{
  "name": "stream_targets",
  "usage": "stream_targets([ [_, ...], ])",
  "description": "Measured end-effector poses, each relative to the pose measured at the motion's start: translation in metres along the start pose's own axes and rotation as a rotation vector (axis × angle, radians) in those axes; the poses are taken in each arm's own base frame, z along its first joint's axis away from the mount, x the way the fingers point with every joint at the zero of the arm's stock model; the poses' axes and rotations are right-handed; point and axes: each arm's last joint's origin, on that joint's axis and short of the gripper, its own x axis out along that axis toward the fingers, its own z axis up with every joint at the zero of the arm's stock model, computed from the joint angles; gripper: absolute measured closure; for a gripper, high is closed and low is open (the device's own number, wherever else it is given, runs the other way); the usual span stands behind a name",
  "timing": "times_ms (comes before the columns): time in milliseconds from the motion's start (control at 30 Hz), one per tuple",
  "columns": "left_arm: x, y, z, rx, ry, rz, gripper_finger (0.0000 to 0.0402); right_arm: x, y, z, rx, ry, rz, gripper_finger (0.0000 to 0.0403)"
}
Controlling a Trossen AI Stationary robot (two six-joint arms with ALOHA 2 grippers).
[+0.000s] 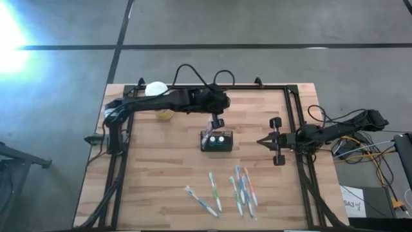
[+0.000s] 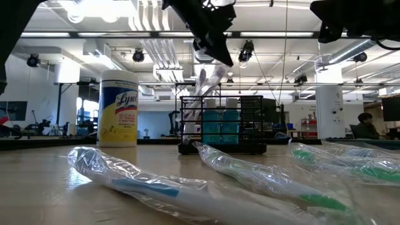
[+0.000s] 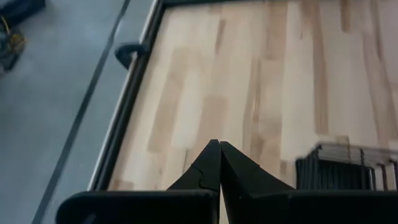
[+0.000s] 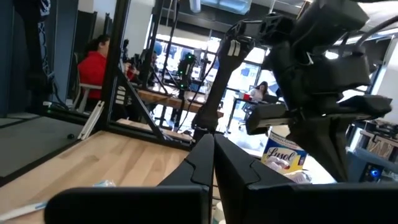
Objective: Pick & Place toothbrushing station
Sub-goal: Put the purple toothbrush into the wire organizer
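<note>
Toothbrushing station (image 1: 216, 141): a small black slotted box standing upright near the middle of the table (image 1: 167, 174); two pale round shapes show in its top from above, and a wrapped toothbrush (image 2: 201, 94) leans out of it in the low view.
Left gripper (image 1: 216, 124): hangs just above the station's 12 o'clock edge; its fingers (image 3: 214, 168) are pressed together tip to tip, with nothing seen between them in the wrist view.
Left arm: stretches across the table's far side from the 9 o'clock edge toward the centre.
Right gripper (image 1: 261, 141): near the 3 o'clock edge, pointing toward the station and well apart from it; fingers (image 4: 208, 158) closed on each other, empty.
Wrapped toothbrushes (image 1: 228, 188): about six in clear sleeves, lying flat at 6 o'clock of the station, near the front edge.
Wipes canister (image 1: 158, 94): white lid, yellow label, at roughly 10 o'clock of the station; it seems partly under the left arm.
People: seated figures in the room beyond, one in red (image 4: 93, 65).
</note>
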Motion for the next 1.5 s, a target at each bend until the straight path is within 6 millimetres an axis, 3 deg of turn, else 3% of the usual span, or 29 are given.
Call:
stream_targets([
  [233, 0.0, -0.004, -0.012, 0.005, 0.116, -0.042, 0.0398, 0.0, 0.0, 0.0, -0.001, 0.0, 0.0, 0.0394],
  [500, -0.003, -0.01, -0.012, 0.01, 0.127, -0.078, 0.0399, 0.0, 0.0, 0.0, 0.005, -0.003, -0.001, 0.0394],
  [700, -0.012, -0.004, -0.003, -0.012, 0.049, 0.016, 0.0385, 0.0, 0.0, 0.0, 0.007, -0.002, -0.001, 0.0394],
  [900, -0.02, -0.001, 0.0, -0.066, 0.031, 0.039, 0.0337, 0.0, 0.0, 0.0, 0.007, -0.002, -0.001, 0.0394],
  [1033, -0.02, -0.004, -0.004, -0.108, 0.065, -0.065, 0.0285, 0.0, 0.0, 0.0, 0.007, -0.002, -0.001, 0.0394],
  [1267, -0.02, -0.006, -0.006, -0.169, 0.083, -0.081, 0.0191, 0.0, 0.0, 0.0, 0.008, -0.003, -0.001, 0.0394],
  [1500, -0.013, -0.009, -0.01, -0.22, 0.101, -0.095, 0.016, 0.0, 0.0, 0.001, 0.009, -0.013, -0.004, 0.0394],
])
